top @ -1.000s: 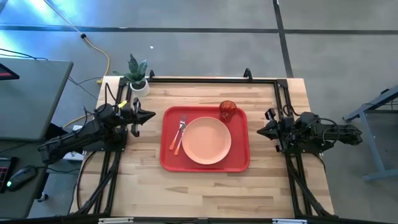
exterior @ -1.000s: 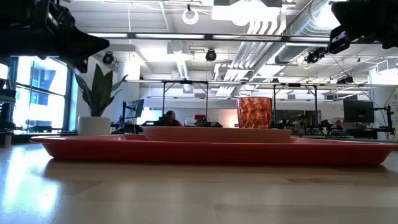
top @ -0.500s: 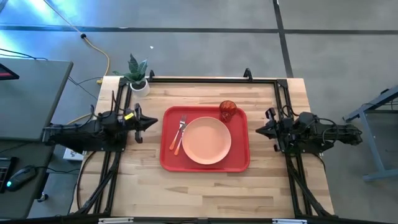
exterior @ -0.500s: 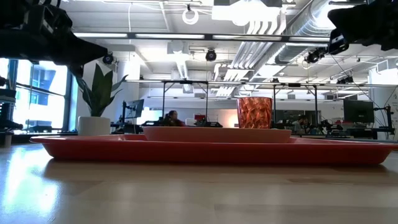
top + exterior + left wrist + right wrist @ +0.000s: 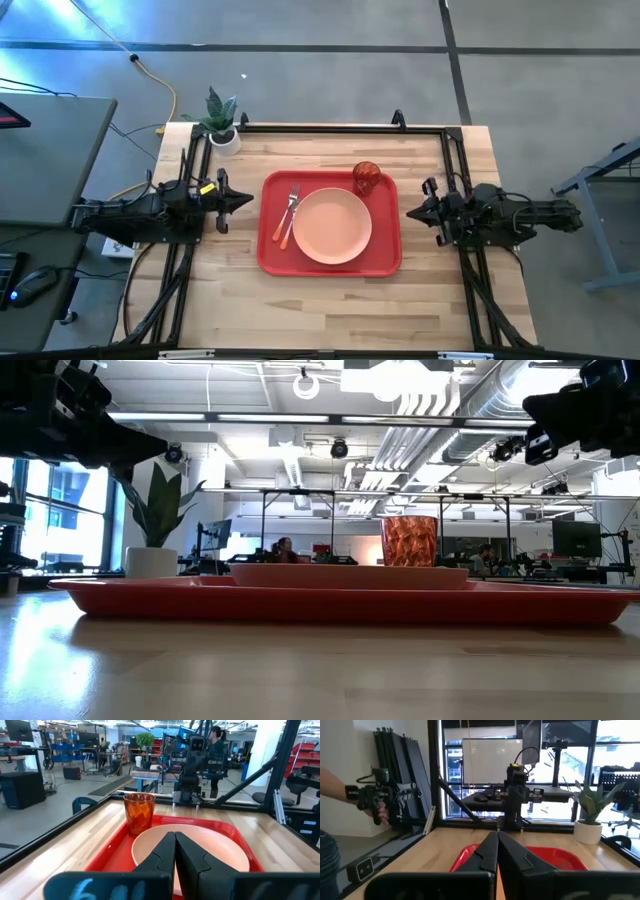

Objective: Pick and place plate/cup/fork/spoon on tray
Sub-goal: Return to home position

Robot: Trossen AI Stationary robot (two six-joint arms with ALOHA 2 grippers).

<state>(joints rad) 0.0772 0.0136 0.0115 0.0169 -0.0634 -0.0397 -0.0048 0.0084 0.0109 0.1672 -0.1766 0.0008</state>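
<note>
Tray (image 5: 330, 259) sits pretty much dead centre on the wooden surface (image 5: 330, 300), bright red, with everything already on it. Peach plate (image 5: 332, 226) takes up the middle, the red-orange cup (image 5: 366, 177) stands upright in the far right corner just off the plate's rim, and the fork (image 5: 289, 206) and spoon (image 5: 288, 232) lie side by side along the plate's left edge, orange handles angled toward the near left. From the low camera you mostly get the tray's long rim, the plate edge poking above it and the cup (image 5: 410, 541) standing taller behind.

Both arms are parked off to the sides, holding nothing. Left end effector (image 5: 243, 199) hangs just off the tray's left edge, pointing in at it, and its own camera shows the two fingers pressed together with the plate (image 5: 200, 845) and cup (image 5: 139, 812) right ahead. Right end effector (image 5: 410, 213) is just off the tray's right edge, pointing back the other way, fingers together too in its wrist view.

Little white pot with a green plant (image 5: 221, 122) sits at the far left corner of the surface, well clear of the tray. Somebody's hand (image 5: 379, 812) shows off to the side in the right wrist camera.
</note>
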